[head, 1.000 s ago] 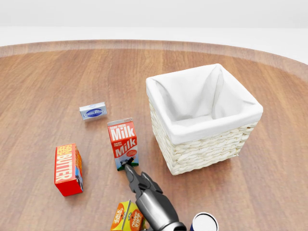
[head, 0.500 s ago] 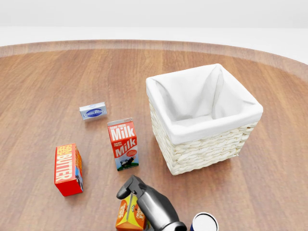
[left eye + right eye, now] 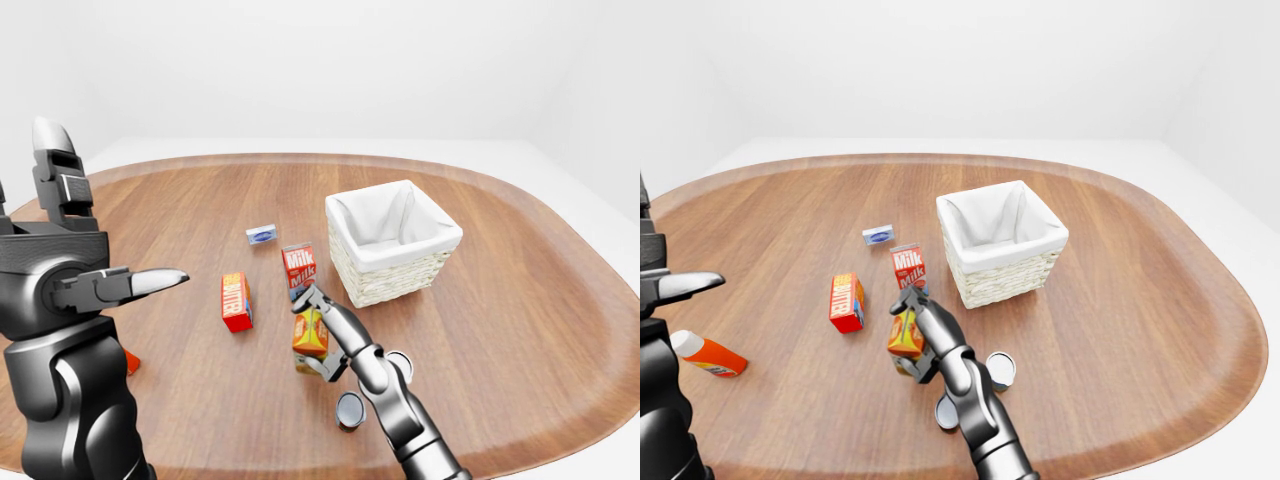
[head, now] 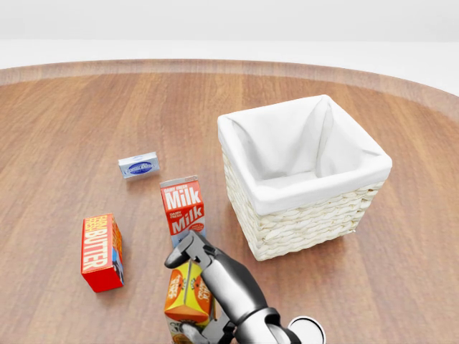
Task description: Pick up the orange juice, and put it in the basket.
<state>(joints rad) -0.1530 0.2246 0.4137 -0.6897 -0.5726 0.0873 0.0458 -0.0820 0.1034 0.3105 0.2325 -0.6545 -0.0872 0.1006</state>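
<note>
One right hand grips the orange juice, hiding its side; left hand open, empty.

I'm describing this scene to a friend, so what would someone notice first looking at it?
The right hand closed round the orange juice carton, low in the head view just below the milk carton. Next, the white-lined wicker basket to the right, empty. In the left-eye view, the raised left hand fills the left side.
</note>
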